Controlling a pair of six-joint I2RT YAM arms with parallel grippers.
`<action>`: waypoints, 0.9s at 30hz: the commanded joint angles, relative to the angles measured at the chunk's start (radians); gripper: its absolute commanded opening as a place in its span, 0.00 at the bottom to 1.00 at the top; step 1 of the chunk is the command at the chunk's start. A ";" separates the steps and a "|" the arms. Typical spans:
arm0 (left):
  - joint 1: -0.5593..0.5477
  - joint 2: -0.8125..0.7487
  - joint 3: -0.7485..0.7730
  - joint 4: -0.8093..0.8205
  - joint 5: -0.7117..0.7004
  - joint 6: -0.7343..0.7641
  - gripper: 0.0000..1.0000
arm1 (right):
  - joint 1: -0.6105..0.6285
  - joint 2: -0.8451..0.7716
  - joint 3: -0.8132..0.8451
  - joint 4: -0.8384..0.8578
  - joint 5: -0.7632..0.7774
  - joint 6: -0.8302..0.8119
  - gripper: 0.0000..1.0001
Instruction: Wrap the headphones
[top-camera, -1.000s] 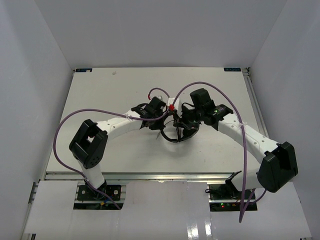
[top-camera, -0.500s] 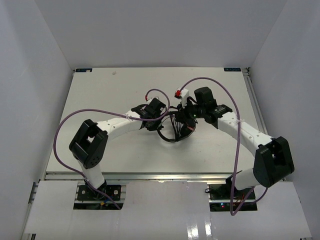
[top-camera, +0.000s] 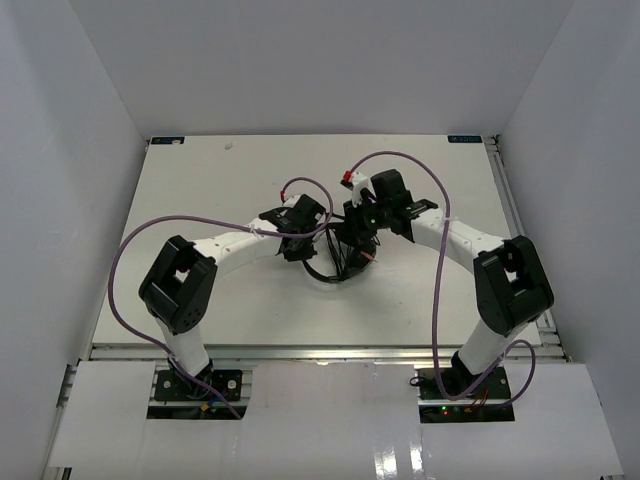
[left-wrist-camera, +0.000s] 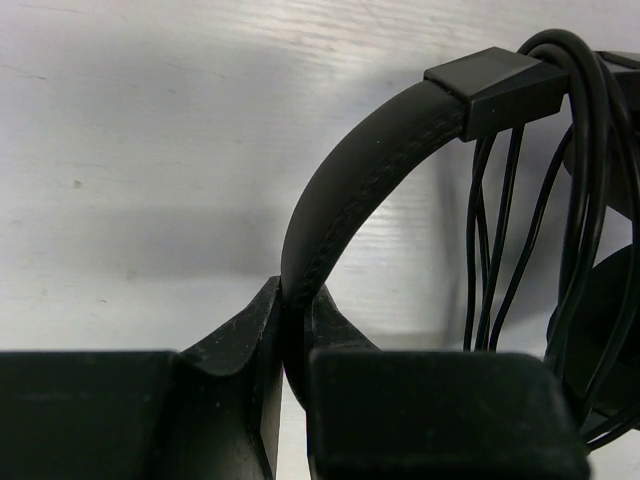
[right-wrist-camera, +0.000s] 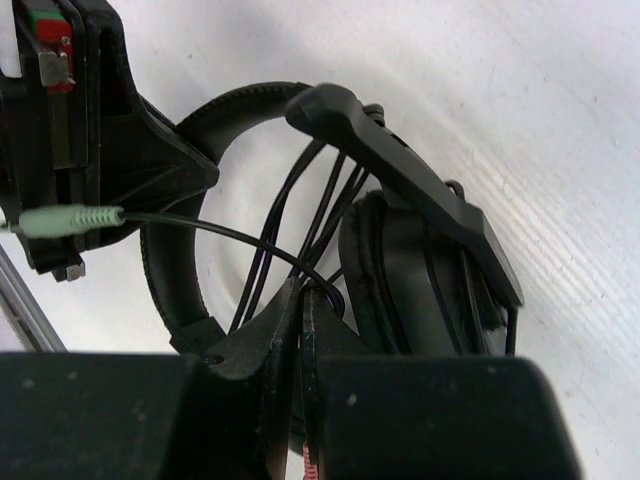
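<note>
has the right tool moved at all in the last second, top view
Yes. The right tool, shut on the headphones cord, has moved down, closer to the table top.

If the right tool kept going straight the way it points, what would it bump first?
Probably the cord, looped round the headphones just ahead of the right tool, which pinches that cord. The headband lies close behind, but depth is unclear.

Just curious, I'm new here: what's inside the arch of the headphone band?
Several loops of thin black cord hang inside the headband, with white table behind. Its lower end is hidden in the left gripper.
</note>
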 joint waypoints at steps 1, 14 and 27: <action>0.045 -0.007 0.033 -0.031 -0.008 0.033 0.00 | -0.009 0.054 0.114 0.065 -0.005 0.016 0.09; 0.071 0.045 0.057 -0.042 0.026 0.081 0.41 | -0.010 0.172 0.247 0.005 -0.034 -0.045 0.43; 0.080 -0.166 0.052 -0.094 -0.007 0.162 0.83 | -0.111 -0.153 0.106 -0.155 -0.115 -0.280 0.86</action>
